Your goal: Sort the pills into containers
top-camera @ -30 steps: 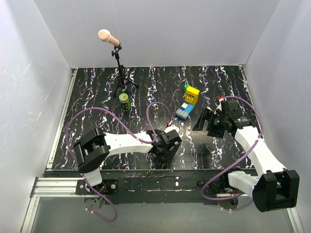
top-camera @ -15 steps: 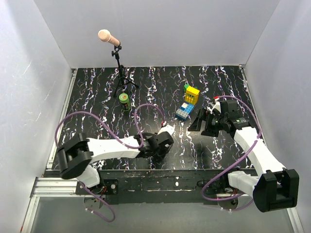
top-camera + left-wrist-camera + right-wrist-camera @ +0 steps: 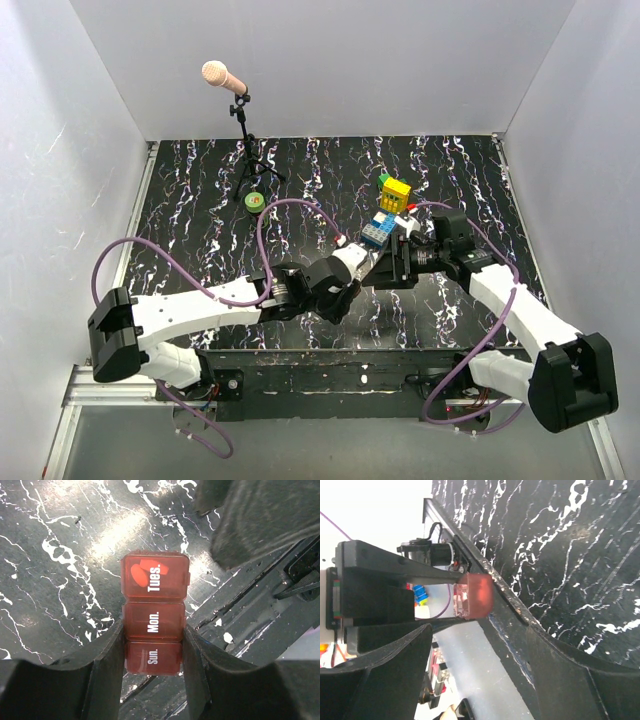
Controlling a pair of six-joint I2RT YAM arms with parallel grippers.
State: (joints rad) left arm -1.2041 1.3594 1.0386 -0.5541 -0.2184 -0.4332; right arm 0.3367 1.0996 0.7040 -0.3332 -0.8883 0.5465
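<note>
My left gripper [image 3: 153, 647] is shut on the dark red-brown pill box [image 3: 155, 611], clamping its sides at the "Sun." and "Mon." cells. The box is held above the table, and red pills [image 3: 142, 571] show through the "Tues." lid. In the top view the left gripper [image 3: 358, 268] sits near the table's middle front, facing my right gripper [image 3: 392, 268]. The right gripper [image 3: 479, 645] is open, its jaws wide with nothing between them. The box [image 3: 475, 596] hangs just ahead of it. The green bottle [image 3: 255, 203] stands at the back left.
A yellow-and-blue toy brick stack [image 3: 388, 212] stands just behind the two grippers. A microphone on a tripod stand [image 3: 243, 130] is at the back left, near the bottle. White walls enclose the black marbled table [image 3: 200, 250] on three sides.
My left jaws closed on the pill box, and the arm lifted it above the table. The right gripper moved left to meet it and narrowed slightly.
</note>
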